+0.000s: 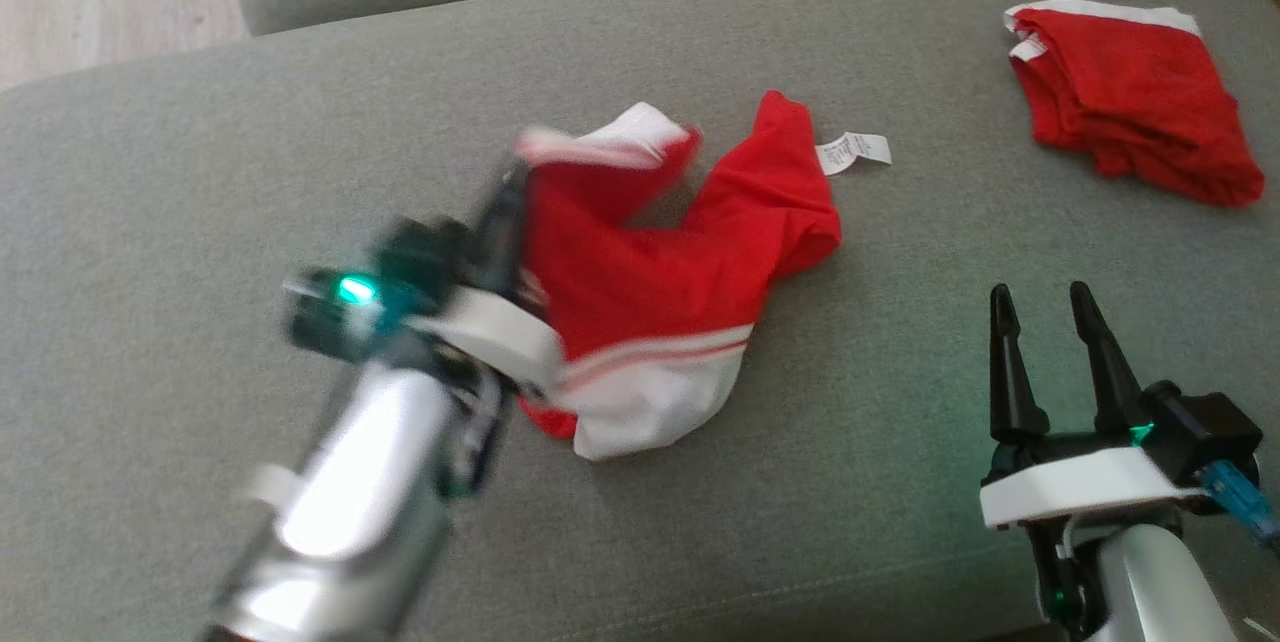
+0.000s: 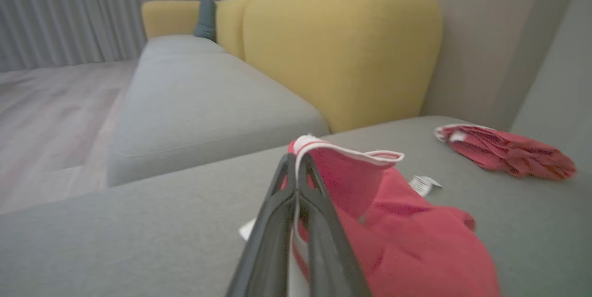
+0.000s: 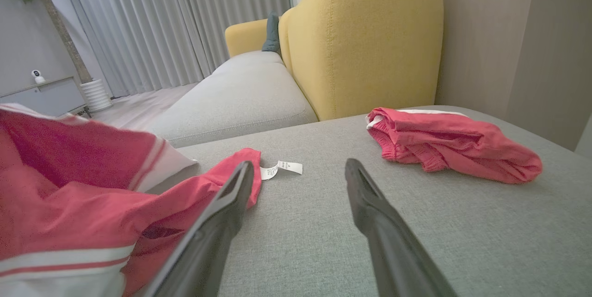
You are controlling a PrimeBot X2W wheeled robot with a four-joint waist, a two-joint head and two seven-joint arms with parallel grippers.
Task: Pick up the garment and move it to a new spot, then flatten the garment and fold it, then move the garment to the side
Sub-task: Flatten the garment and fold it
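Red cloth with white bands, the garment [image 1: 660, 292] lies crumpled in the middle of the grey sofa [image 1: 250, 152]. Left fingers [image 1: 503, 222] are pressed tight together on its white edge, at the garment's left side. That edge stands up off the seat. In the left wrist view the thin white edge sits squeezed between the two dark fingers, and the soft red cloth droops to their right. The left arm looks blurry in the head view. A small white label [image 1: 853, 152] sticks out at the garment's far side. Right fingers [image 1: 1008, 362] are long, dark and pointed. They are spread wide and hold nothing, near the garment but not touching it. Another garment [image 1: 1130, 102], red too, lies folded at the far right of the seat, well apart. The sofa cloth looks rough and woven, and its back [image 2: 342, 52] is yellow and round
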